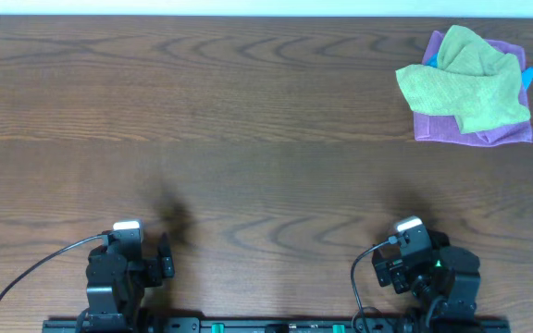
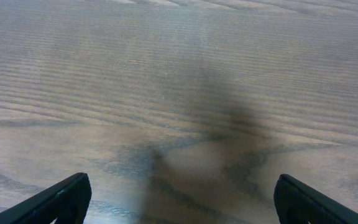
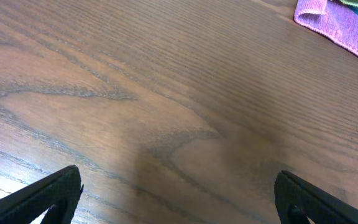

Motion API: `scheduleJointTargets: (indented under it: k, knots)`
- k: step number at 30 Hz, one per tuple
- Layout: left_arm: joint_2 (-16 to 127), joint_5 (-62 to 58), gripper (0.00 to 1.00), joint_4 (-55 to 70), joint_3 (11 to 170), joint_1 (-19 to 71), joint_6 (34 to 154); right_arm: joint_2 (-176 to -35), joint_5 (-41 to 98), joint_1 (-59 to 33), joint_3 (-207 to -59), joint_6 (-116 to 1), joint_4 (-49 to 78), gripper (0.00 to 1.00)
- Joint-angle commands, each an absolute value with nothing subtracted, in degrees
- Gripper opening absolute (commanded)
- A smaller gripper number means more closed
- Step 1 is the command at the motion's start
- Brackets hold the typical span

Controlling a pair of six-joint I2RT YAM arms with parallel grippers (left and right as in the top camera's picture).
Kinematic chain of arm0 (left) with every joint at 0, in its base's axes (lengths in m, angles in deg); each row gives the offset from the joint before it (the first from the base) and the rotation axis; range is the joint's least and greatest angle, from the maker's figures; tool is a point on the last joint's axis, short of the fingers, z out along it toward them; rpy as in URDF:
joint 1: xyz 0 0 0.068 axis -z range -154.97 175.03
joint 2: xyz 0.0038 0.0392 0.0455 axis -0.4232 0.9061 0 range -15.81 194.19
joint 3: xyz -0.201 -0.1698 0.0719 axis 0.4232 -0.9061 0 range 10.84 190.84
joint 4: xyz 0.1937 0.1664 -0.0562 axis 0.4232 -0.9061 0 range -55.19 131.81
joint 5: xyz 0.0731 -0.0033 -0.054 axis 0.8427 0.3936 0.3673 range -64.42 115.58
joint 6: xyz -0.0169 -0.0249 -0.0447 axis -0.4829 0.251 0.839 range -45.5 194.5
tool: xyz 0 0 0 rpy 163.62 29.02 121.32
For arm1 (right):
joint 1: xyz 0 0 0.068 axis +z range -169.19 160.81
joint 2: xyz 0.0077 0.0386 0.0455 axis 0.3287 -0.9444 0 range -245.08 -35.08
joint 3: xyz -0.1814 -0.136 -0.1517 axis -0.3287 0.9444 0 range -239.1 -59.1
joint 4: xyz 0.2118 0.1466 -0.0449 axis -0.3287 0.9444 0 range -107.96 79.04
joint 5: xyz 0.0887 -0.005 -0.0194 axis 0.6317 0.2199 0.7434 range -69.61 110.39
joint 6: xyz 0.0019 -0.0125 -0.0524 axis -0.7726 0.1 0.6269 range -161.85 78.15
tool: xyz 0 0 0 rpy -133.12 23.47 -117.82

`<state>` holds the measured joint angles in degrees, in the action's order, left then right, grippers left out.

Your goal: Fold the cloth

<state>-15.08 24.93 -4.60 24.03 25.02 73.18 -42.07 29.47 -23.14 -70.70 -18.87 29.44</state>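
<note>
Cloth (image 1: 484, 69) to be folded is as far from the arms as the scene allows, a crumpled bright green heap in the upper right of the overhead view, so most of the risks come from distance and from what it lies on.

Nearest, along the bottom edge, the left gripper (image 2: 182, 202) and the right gripper (image 3: 179, 199) both hang over bare wood with their jaws spread wide and nothing between them. Beyond them the table (image 1: 248, 111) stretches away with nothing else on it.

At the far end the cloth lies in a pile: a purple cloth (image 1: 475, 137) lies under it, and a bit of something blue (image 1: 526, 76) shows at the pile's right edge. The right wrist view shows only a corner of the pile, in the upper right of that frame.

I judge the likeliest slip to be a pinch that takes two layers at once — the folds overlap. Pulling could also drag the purple cloth along. The left arm has a long diagonal reach, so the right may have to bring the cloth closer first. The pile also lies near the table's far edge, where a clumsy push could send it off.
</note>
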Motion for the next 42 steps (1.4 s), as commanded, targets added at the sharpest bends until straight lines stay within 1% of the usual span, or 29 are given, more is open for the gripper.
scheduleJointTargets:
  k: [1,11,14,17,19,20,23,25,28,29,30,32,37,39,42]
  knots:
    - [-15.5,26.2,0.95,-7.5,22.2,24.7,73.2,-41.7,29.9,-23.7,-70.5,-19.5,29.7,0.99]
    - [-15.5,26.2,0.95,-7.5,22.2,24.7,73.2,-41.7,30.7,-23.7,-70.5,-19.6,28.3,0.99]
    - [-15.5,26.2,0.95,-7.5,22.2,24.7,73.2,-41.7,35.7,-23.7,-70.5,-19.6,25.9,0.99]
    - [-15.5,26.2,0.95,-7.5,22.2,24.7,73.2,-41.7,44.9,-23.7,-70.5,-21.8,22.3,0.99]
    - [-15.5,26.2,0.95,-7.5,22.2,24.7,73.2,-41.7,54.7,-23.7,-70.5,-33.0,17.4,0.99]
    - [-15.5,26.2,0.95,-7.4,22.2,24.7,73.2,-41.7,58.6,-23.7,-70.5,-40.7,14.6,0.99]
    - [-15.5,26.2,0.95,-7.5,22.2,24.7,73.2,-42.6,60.9,-23.8,-70.6,-60.8,8.2,0.99]
    - [-15.5,26.2,0.95,-7.5,22.2,24.7,73.2,-44.5,60.4,-24.8,-71.4,-64.3,4.7,0.99]
    - [-15.5,26.2,0.95,-7.5,22.2,24.7,73.2,-50.5,60.4,-27.8,-76.9,-71.7,6.6,0.99]
    - [-15.5,26.2,0.95,-7.5,22.2,24.7,73.2,-54.0,60.2,-29.3,-80.0,-72.2,7.9,0.99]
    - [-15.5,26.2,0.95,-7.5,22.2,24.7,73.2,-56.9,60.2,-30.4,-82.6,-71.8,8.6,0.99]
    - [-15.5,26.2,0.95,-7.5,22.2,24.7,73.2,-66.0,60.2,-32.4,-90.5,-67.5,8.8,0.99]
    - [-15.5,26.2,0.95,-7.5,22.2,24.7,73.2,-85.0,58.1,-33.0,-107.1,-64.5,9.0,0.99]
    - [-15.5,26.2,0.95,-7.5,22.2,24.7,73.2,-93.9,54.5,-33.1,-114.7,-64.7,10.6,0.99]
    - [-15.5,26.2,0.95,-7.5,22.2,24.7,73.2,-106.6,42.9,-33.2,-126.4,-70.0,15.4,0.99]
